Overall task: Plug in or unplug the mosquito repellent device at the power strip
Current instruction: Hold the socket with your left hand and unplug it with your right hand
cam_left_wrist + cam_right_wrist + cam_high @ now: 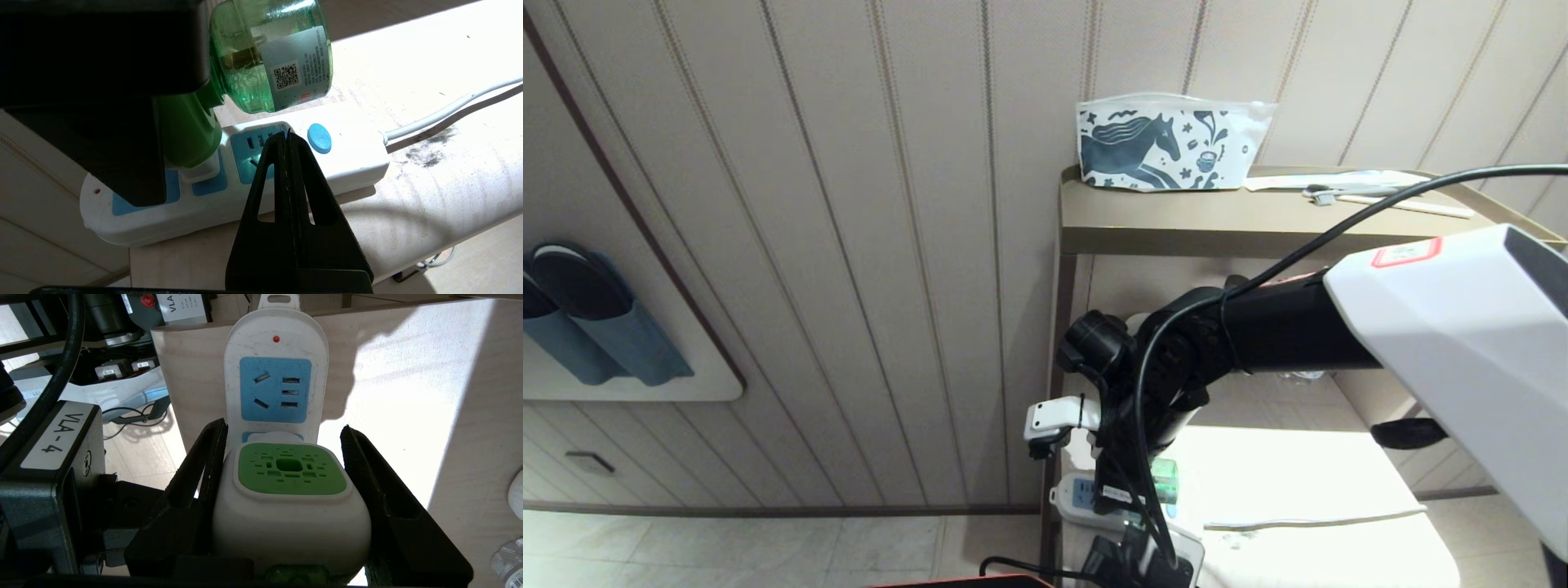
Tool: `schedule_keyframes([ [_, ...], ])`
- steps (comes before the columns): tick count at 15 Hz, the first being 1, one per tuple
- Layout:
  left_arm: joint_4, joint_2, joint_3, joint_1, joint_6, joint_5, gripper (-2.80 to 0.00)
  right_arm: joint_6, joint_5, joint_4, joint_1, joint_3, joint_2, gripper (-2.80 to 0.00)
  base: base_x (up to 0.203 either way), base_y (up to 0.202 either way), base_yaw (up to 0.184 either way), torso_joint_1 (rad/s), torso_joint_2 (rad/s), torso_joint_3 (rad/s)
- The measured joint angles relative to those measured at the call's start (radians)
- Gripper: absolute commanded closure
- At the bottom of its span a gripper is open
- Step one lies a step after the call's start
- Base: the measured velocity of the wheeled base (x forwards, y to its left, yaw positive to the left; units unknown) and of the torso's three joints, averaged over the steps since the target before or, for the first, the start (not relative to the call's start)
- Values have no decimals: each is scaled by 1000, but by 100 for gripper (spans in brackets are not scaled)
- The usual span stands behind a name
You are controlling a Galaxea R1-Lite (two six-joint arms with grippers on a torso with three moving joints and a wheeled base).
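Note:
The mosquito repellent device (pixel 290 486) has a white head with a green centre. Its green bottle (pixel 269 57) sticks out sideways above the power strip (pixel 351 163). The device's white plug base (pixel 202 171) sits on the middle light-blue socket. My right gripper (pixel 284 425) is shut on the device's head, one finger on each side. My left gripper (pixel 286 134) is shut, its tips resting on the strip between the end socket and the round blue button (pixel 319 138). In the head view the right arm hides most of the strip (pixel 1078 496), but one end of it and the bottle (pixel 1165 480) show.
The strip lies near the edge of a pale wooden surface (pixel 429 204), and its white cord (pixel 449 110) runs away across it. A horse-print pouch (pixel 1168 151) stands on the shelf above. Blue slippers (pixel 596 327) hang on the wall at left. A clear bottle (pixel 508 559) is nearby.

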Motion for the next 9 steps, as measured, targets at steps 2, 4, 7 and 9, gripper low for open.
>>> schedule_keyframes([
  [2,0,14,-6,0,0,0,0,10,0,-2,3,-8,0,0,0,0,0,0,0,0],
  [4,0,28,-13,0,0,-2,0,12,0,-2,4,-14,-1,0,0,0,0,0,0,0],
  [7,0,41,-21,-3,1,-2,0,12,0,-3,3,-16,-8,0,0,0,0,0,0,0],
  [9,0,44,-24,-3,2,-1,0,12,-1,-3,3,-11,-15,0,0,0,0,0,0,0],
])
